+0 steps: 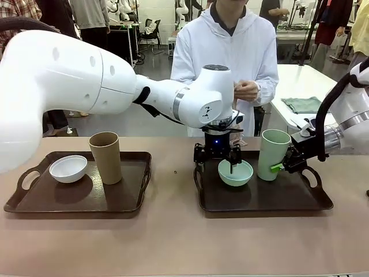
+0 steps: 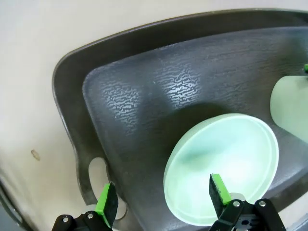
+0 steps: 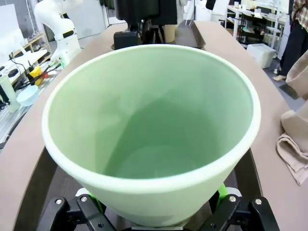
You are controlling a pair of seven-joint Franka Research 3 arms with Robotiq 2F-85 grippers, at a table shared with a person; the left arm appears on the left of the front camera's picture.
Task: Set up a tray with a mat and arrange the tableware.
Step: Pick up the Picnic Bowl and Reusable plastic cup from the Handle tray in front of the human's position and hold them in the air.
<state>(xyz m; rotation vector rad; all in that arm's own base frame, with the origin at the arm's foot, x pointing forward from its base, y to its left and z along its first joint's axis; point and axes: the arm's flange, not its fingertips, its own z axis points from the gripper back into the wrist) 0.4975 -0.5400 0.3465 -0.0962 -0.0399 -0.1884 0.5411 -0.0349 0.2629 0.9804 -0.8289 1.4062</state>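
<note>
Tableware is distributed over two dark trays on the tabletop (image 1: 184, 242). A person (image 1: 228, 52) in a white hooded top stands at the far side, hands (image 1: 248, 90) held together at chest height. The left tray (image 1: 55, 199) lies on the robot's left half of the tabletop and the right tray (image 1: 271, 197) on its right half, well apart. On the left tray the tall tan-brown cup (image 1: 105, 157) stands upright, with the small white bowl (image 1: 68, 168) just beside it on the left. On the right tray the tall mint-green cup (image 1: 272, 154) stands upright near the far edge, and the small mint-green bowl (image 1: 235, 172) sits just beside it on the left. The left tool (image 1: 217, 160) hangs over the small mint-green bowl in the released state: jaws wide apart, one finger inside the bowl and the other outside it, above the tray floor near the handle cut-out. The right tool (image 1: 281, 166) is clenched on the lower part of the tall mint-green cup, one green pad (image 3: 222, 191) on each side of the base.
</note>
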